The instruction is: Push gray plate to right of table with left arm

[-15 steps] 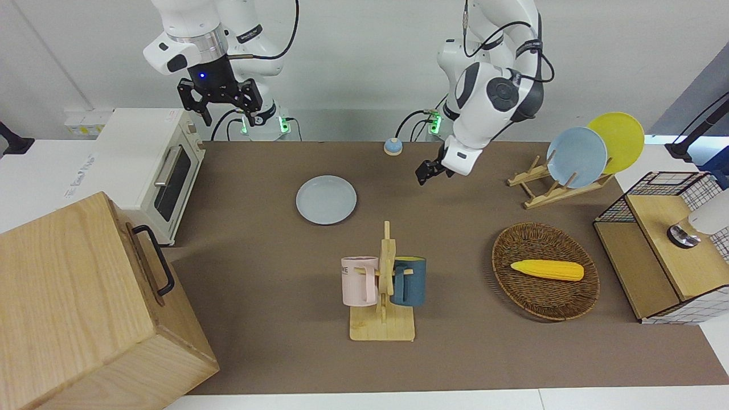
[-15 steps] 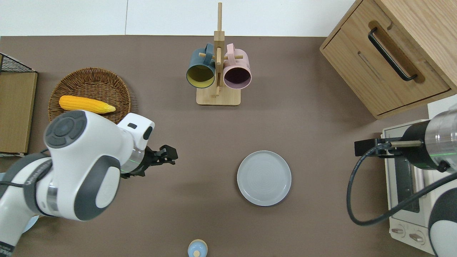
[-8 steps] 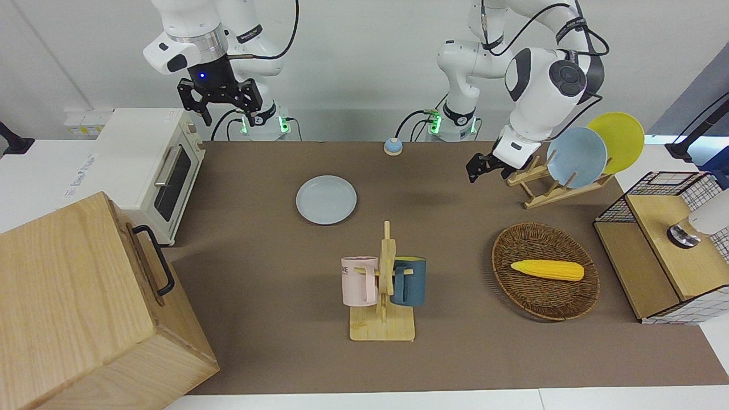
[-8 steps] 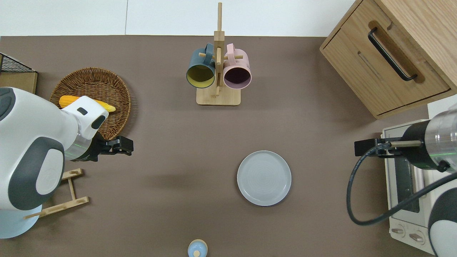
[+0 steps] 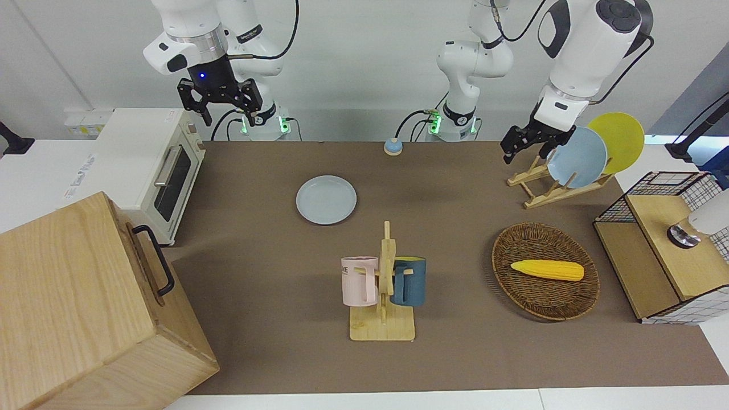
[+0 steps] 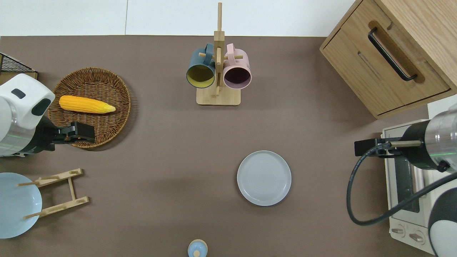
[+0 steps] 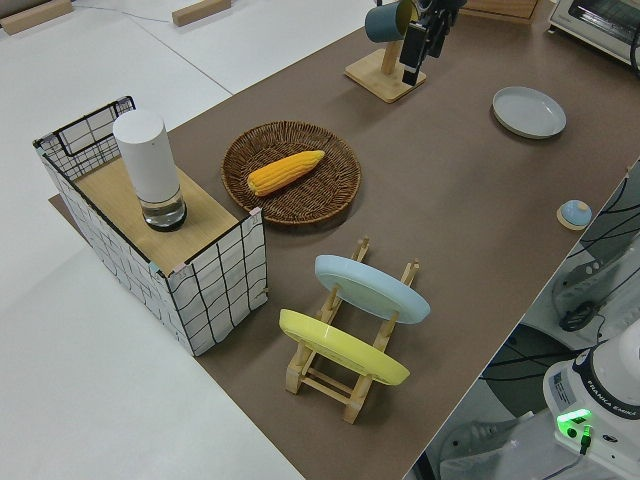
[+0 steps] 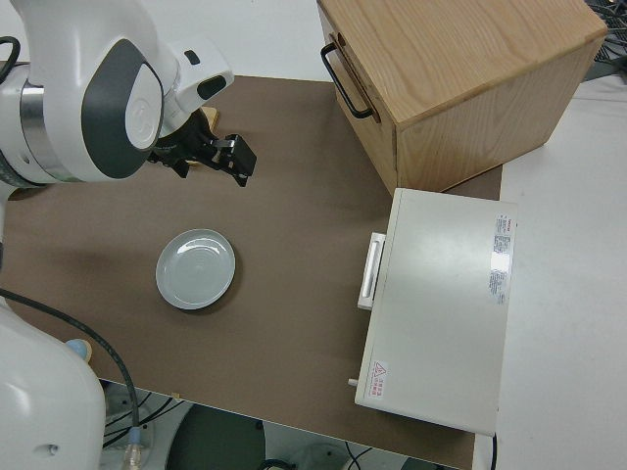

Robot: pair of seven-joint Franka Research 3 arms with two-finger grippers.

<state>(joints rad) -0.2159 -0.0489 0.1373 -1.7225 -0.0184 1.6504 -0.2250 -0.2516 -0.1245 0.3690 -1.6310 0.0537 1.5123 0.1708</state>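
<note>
The gray plate (image 5: 326, 200) lies flat on the brown table (image 5: 256, 256), between the mug rack and the robots, toward the right arm's end. It also shows in the overhead view (image 6: 264, 178), the left side view (image 7: 528, 111) and the right side view (image 8: 196, 267). My left gripper (image 5: 525, 149) is up in the air with its fingers apart and empty. The overhead view shows it (image 6: 85, 132) over the edge of the wicker basket, well away from the plate. My right arm is parked, its gripper (image 5: 226, 108) open.
A mug rack (image 5: 383, 285) holds a pink and a blue mug. A wicker basket (image 5: 545, 296) holds a corn cob. A plate rack (image 5: 541, 191) holds a sky-blue and a yellow plate. A toaster oven (image 5: 154, 165), a wooden cabinet (image 5: 85, 307), a wire shelf (image 5: 666, 245) and a small blue knob (image 5: 393, 147) stand at the edges.
My left arm has swung away from the gray plate toward its own end of the table and has risen. The plate and the right arm have not moved.
</note>
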